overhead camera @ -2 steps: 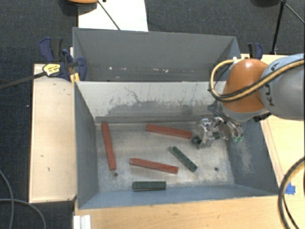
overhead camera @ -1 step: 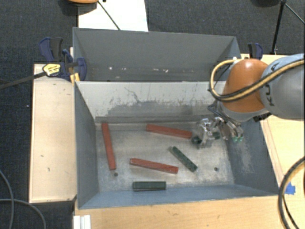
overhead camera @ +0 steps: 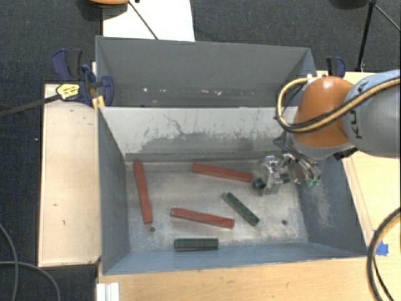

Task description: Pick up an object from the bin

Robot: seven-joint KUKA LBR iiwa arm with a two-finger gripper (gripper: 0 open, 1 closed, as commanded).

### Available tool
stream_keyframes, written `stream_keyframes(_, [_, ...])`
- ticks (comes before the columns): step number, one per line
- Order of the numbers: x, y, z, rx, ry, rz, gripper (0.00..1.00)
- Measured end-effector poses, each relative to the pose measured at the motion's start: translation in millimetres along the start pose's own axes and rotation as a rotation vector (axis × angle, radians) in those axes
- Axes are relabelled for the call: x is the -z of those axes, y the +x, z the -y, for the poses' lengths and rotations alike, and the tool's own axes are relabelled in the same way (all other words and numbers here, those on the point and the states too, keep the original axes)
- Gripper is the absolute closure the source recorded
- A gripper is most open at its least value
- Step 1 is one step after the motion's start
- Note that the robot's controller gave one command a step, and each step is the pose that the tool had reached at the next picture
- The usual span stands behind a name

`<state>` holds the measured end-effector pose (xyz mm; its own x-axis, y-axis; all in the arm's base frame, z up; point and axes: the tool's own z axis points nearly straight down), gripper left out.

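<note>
Hanging pincer (overhead camera: 270,179) beside red bar (overhead camera: 222,173), scratched bin floor (overhead camera: 182,192)

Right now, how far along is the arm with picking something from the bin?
Done: nothing is lifted; the red sticks and green sticks lie on the floor of the bin. In hand: the claw is low by the right end of the back red stick. Left: grip one and raise it.
</note>
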<state>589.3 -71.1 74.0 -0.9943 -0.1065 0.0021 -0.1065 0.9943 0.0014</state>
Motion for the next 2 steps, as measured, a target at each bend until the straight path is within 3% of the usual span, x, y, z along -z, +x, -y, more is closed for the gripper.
stream_keyframes(2, [30.0,-0.4,0.0,0.002,0.001,0.002,1.00])
